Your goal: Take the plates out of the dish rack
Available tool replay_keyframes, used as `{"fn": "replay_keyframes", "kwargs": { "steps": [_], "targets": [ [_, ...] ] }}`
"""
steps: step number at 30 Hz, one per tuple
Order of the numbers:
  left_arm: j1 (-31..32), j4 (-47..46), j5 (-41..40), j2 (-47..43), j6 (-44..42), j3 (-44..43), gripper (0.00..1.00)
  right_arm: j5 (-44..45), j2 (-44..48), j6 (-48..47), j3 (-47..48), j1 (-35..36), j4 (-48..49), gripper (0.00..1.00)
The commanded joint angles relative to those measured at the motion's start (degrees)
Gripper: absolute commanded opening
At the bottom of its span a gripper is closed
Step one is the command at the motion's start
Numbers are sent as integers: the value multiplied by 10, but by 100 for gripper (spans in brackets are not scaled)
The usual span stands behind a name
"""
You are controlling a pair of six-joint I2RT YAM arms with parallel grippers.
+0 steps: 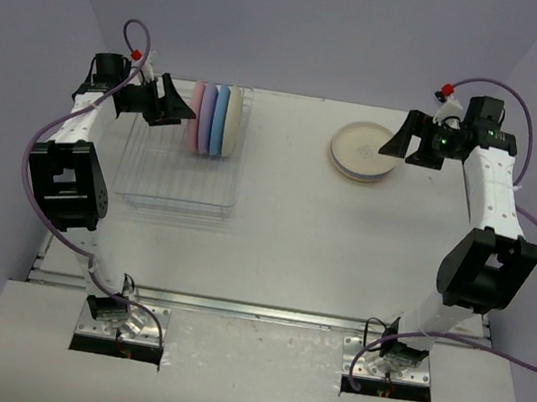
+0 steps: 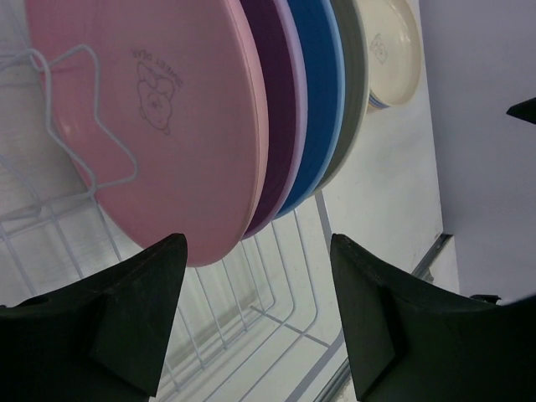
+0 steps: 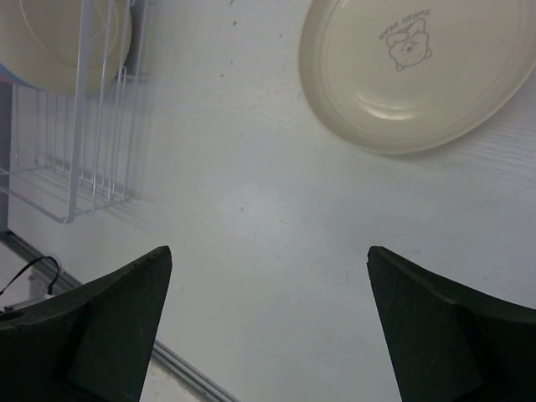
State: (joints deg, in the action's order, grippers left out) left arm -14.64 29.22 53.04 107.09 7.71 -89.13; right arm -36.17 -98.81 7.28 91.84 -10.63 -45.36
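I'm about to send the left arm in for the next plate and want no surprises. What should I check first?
1. Left gripper open and empty: ok.
2. Pink plate is outermost in the dish rack, facing that gripper: ok.
3. Pink plate's rim sits between the fingers: not ok, it lies ahead of them.
4. Rack wire across the pink plate's face will let it lift free: cannot tell.
5. Right gripper open, empty, out of the way: ok.
6. Unloaded plates lie flat, apart from the rack: ok.

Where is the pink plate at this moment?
In the top view the pink plate stands on edge in the dish rack at the left, between the lavender plate and the left gripper.
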Motion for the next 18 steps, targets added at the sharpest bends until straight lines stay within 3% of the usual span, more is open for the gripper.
{"fn": "replay_keyframes", "kwargs": {
  "steps": [1,9,16,18],
  "targets": [
    [3,-40,53,19,-10,-44,65,-40,44,-1,-32,3,18,99],
    [2,-106,98,61,35,-37,42,-55,61,2,-39,3,14,99],
    [2,-138,129,73,60,-34,36,-66,57,7,-39,3,12,99],
    [2,-142,139,75,64,-34,27,-67,57,9,-39,3,12,99]
  ]
}}
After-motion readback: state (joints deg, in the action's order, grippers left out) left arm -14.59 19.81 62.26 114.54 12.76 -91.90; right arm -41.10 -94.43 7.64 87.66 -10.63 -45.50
